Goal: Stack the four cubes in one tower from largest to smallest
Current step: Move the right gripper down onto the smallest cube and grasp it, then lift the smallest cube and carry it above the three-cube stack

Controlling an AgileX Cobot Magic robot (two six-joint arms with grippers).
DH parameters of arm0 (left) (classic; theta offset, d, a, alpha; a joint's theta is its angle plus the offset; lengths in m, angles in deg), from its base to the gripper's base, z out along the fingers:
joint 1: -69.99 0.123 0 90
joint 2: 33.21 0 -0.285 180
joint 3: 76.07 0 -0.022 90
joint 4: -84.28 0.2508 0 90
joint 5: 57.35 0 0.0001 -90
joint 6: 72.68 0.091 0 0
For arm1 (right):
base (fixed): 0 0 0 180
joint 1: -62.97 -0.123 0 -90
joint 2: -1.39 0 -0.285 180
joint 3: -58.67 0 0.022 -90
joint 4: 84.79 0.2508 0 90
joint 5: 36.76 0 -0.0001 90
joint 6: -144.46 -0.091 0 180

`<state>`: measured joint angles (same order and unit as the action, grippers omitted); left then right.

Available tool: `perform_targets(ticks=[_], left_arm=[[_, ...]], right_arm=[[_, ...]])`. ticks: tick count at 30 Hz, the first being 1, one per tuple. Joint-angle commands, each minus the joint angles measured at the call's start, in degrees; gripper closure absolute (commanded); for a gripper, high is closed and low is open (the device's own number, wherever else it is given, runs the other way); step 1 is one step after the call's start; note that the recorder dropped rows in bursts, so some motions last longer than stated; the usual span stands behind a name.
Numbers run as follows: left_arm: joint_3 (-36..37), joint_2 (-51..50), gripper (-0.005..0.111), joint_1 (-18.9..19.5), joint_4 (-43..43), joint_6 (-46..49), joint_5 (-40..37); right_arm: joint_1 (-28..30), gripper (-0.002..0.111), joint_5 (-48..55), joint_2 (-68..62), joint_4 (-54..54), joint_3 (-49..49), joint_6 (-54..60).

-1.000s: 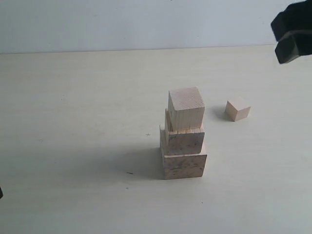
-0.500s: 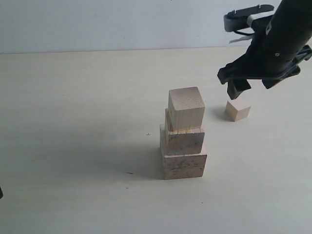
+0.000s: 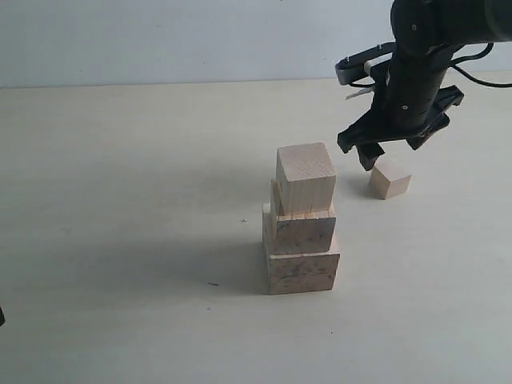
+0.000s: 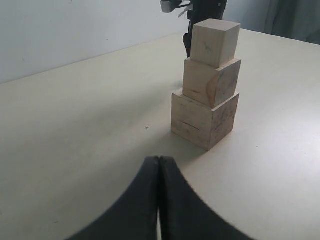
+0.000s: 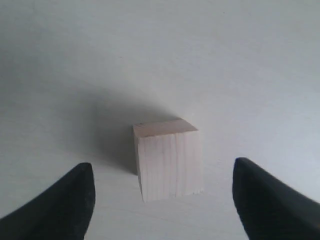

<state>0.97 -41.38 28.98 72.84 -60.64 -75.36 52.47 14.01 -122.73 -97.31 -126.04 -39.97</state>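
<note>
cream tabletop (image 3: 120, 240), pale wall (image 3: 160, 36) | right hand (image 5: 161, 167) spread wide, empty, above small cube (image 3: 390, 179) | left hand (image 4: 159, 161) closed, empty

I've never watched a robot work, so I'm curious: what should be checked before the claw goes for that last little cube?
1. Right claw open: ok.
2. Smallest cube sits between its fingers: ok.
3. Claw low enough to grip: cannot tell.
4. Smallest cube stands apart from the tower: ok.
5. Upper face of the top cube bare: ok.
6. Left claw shut, away from the tower: ok.
</note>
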Motion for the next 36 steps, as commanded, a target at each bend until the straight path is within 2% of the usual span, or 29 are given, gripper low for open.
perform_targets(ticks=[1, 7, 10, 12, 18, 21, 31, 36], left_arm=[[0.2, 0.4, 0.107, 0.1, 0.1, 0.0, 0.1], [0.2, 0.4, 0.107, 0.1, 0.1, 0.0, 0.1], [0.2, 0.4, 0.107, 0.1, 0.1, 0.0, 0.1], [0.2, 0.4, 0.107, 0.1, 0.1, 0.0, 0.1], [0.2, 0.4, 0.107, 0.1, 0.1, 0.0, 0.1], [0.2, 0.4, 0.107, 0.1, 0.1, 0.0, 0.1], [0.2, 0.4, 0.107, 0.1, 0.1, 0.0, 0.1], [0.2, 0.4, 0.107, 0.1, 0.1, 0.0, 0.1]], right_arm=[[1.6, 0.037, 1.0, -2.5, 1.5, -0.9, -0.3], [3.0, 0.04, -1.6, -4.6, 5.7, -0.9, 1.4], [3.6, 0.045, -3.0, -5.5, 8.0, -0.9, 1.9], [3.6, 0.052, -3.6, -5.8, 7.8, -0.9, 1.5], [3.6, 0.088, -3.5, -5.6, 7.9, -0.9, -2.0], [3.6, 0.097, -0.6, -3.6, 8.6, -0.9, -2.8], [1.8, 0.099, 9.1, 13.2, 13.9, 1.8, -2.2], [-2.8, 0.1, 16.4, 24.5, 15.6, 2.4, -4.0]])
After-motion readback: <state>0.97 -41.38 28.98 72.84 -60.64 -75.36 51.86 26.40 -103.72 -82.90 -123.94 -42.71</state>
